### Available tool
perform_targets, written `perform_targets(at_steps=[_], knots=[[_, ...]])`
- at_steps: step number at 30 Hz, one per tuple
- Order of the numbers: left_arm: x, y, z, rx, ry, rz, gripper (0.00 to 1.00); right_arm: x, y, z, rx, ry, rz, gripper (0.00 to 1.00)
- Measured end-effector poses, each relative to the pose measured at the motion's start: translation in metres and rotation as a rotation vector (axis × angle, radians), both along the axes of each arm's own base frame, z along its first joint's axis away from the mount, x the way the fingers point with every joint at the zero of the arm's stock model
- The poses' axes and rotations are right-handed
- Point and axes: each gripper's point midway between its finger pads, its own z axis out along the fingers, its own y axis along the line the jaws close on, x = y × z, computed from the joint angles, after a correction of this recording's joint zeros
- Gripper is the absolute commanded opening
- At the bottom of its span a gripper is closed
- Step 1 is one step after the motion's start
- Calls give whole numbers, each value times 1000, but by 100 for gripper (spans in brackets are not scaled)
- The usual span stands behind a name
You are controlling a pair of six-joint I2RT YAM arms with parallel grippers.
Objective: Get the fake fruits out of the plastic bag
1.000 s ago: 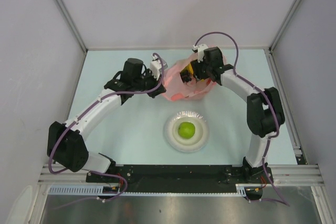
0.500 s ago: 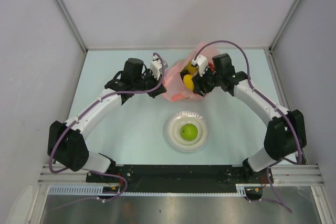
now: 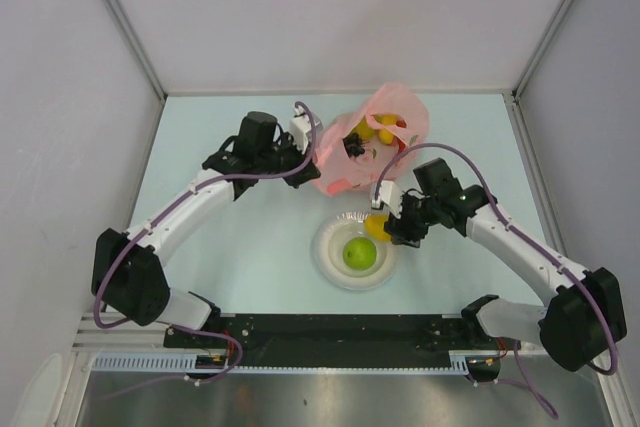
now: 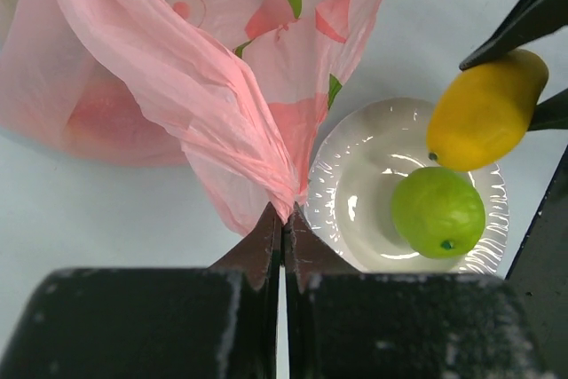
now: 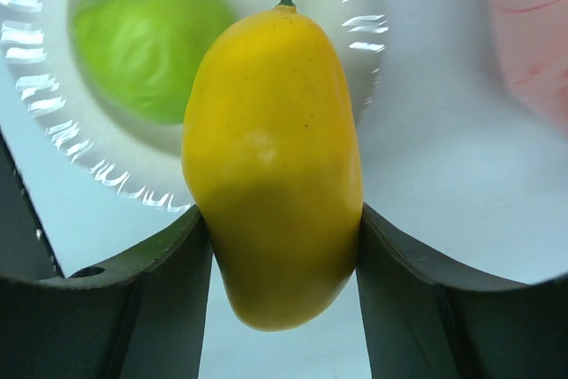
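The pink plastic bag [image 3: 365, 147] lies at the back middle of the table. My left gripper [image 3: 308, 155] is shut on its gathered edge [image 4: 266, 166], fingertips pinched together [image 4: 282, 216]. Yellow fake fruits [image 3: 384, 128] and a red piece [image 3: 402, 131] show in the bag's open mouth. My right gripper [image 3: 390, 226] is shut on an orange-yellow oblong fruit [image 5: 271, 175], holding it over the upper right rim of the white plate [image 3: 328, 265]. A green fruit [image 3: 359, 252] sits on the plate. In the left wrist view the held fruit [image 4: 484, 111] hangs above the green one [image 4: 438, 212].
White walls enclose the table on three sides. The arms' black base rail [image 3: 330, 332] runs along the near edge. The plate rim [image 5: 359, 19] and a corner of the pink bag [image 5: 532, 33] show in the right wrist view.
My right gripper has come out of the bag with the orange-yellow fruit and moved toward the near side, to the plate's rim. The bag's mouth now stands more open. The left gripper kept its pinch.
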Motion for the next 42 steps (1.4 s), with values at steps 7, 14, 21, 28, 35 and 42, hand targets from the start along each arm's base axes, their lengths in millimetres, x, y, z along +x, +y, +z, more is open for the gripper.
perform_targets(at_steps=[7, 14, 21, 28, 35, 42], knots=[[0, -5, -4, -4, 25, -3, 0, -19, -2, -14, -79, 23, 45, 10], [-1, -7, -3, -7, 28, -4, 0, -13, 5, -37, -158, 31, 49, 11], [-1, -6, -1, -9, 22, -5, 0, 3, 20, -51, -193, -53, 159, 15], [-8, -4, 3, -17, 8, -8, 0, 15, 39, -59, -170, -124, 275, 16], [-13, -3, -3, -8, 16, -10, 0, 21, 62, -63, -102, -154, 353, 20], [-15, -5, -3, -6, 16, -16, 0, 19, 75, -70, -51, -125, 371, 32]])
